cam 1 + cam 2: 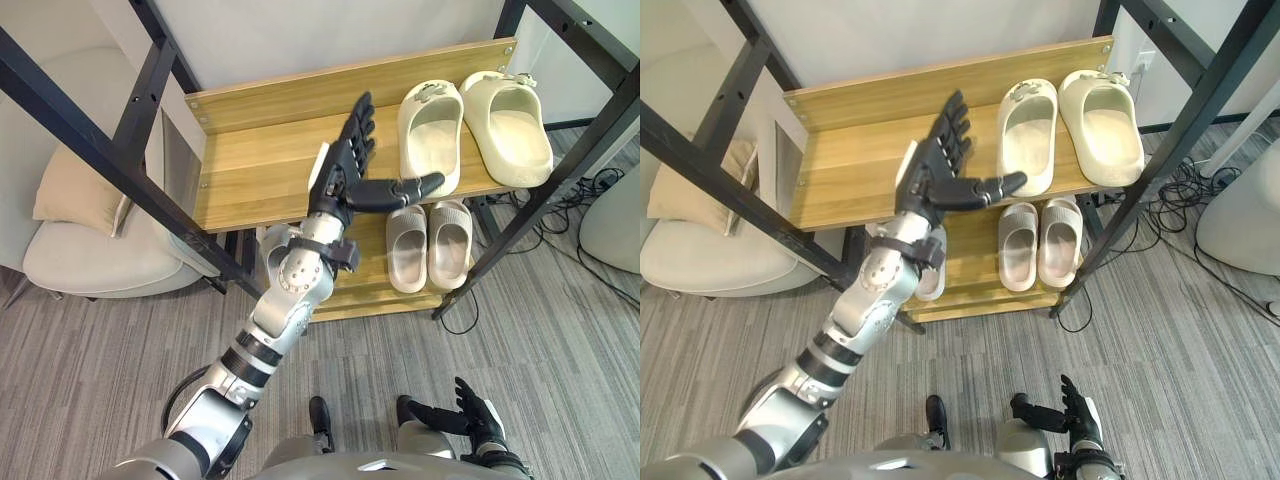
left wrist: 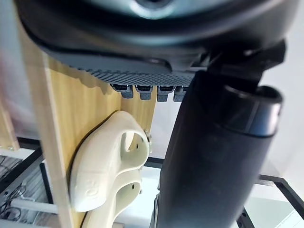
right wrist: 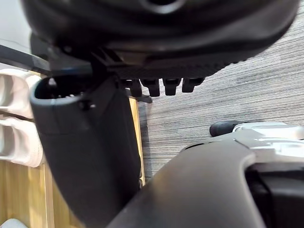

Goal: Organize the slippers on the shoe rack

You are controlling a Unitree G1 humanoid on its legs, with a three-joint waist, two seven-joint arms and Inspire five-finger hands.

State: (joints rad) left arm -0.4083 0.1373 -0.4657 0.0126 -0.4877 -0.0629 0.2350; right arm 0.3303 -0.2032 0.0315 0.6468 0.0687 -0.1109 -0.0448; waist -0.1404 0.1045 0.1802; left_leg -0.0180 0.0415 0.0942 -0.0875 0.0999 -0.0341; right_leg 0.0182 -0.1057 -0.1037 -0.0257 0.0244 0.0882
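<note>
Far left, an armchair (image 1: 90,250), out of play. Wooden shoe rack (image 1: 250,170), the left half of its top level bare. The left hand (image 1: 340,175) hovers over it, fingers straight, holding nothing, thumb jutting toward the near cream slipper (image 1: 430,130). Its mate (image 1: 510,125) sits alongside, with a smaller beige pair (image 1: 407,250) one level down. Right hand (image 1: 482,418) hangs low, relaxed open. Risk: the thumb clips that heel, skewing the pair or nudging one off the front edge.
</note>
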